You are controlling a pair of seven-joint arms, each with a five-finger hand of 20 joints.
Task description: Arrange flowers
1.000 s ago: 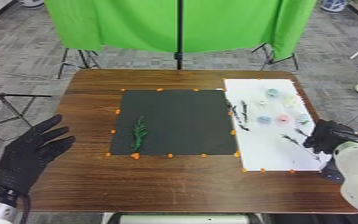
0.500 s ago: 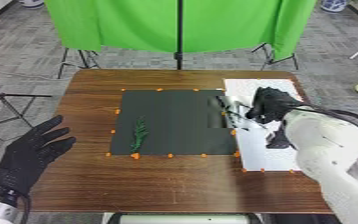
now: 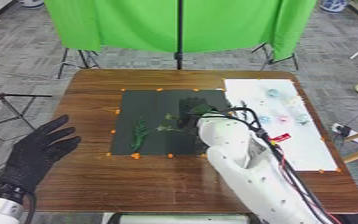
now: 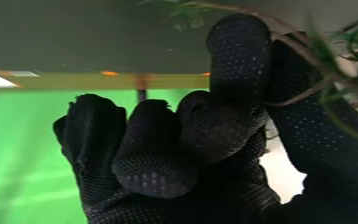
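Right hand: point(image 3: 196, 111) over the black sheet point(image 3: 147, 104), toward its right side. Grasping a held sprig point(image 4: 337, 76), stem pinched between finger and thumb.
Held sprig: head view gives leaves to the left of the hand; right wrist view gives the brown stem at the grip plus green needles.
Lying sprig: point(image 3: 140, 136) flat on the black sheet, left part, well apart from the hand.
Left hand: point(image 3: 38, 159) at the table's left edge, released, fingers extended and apart.
White sheet: point(image 3: 313, 145) right of the black one. Head view has blue flower point(image 3: 272, 93) toward the far end, pink flower point(image 3: 283, 119) mid-sheet.
Green cloth: beyond the table point(image 3: 95, 186) in head view, behind the fingers in wrist view.
Edges: orange marks point(image 3: 135, 156) along the black sheet's border. Right arm crosses the white sheet's near left part.
Room: black surface between lying sprig and held leaves; brown wood between black sheet and near table edge.
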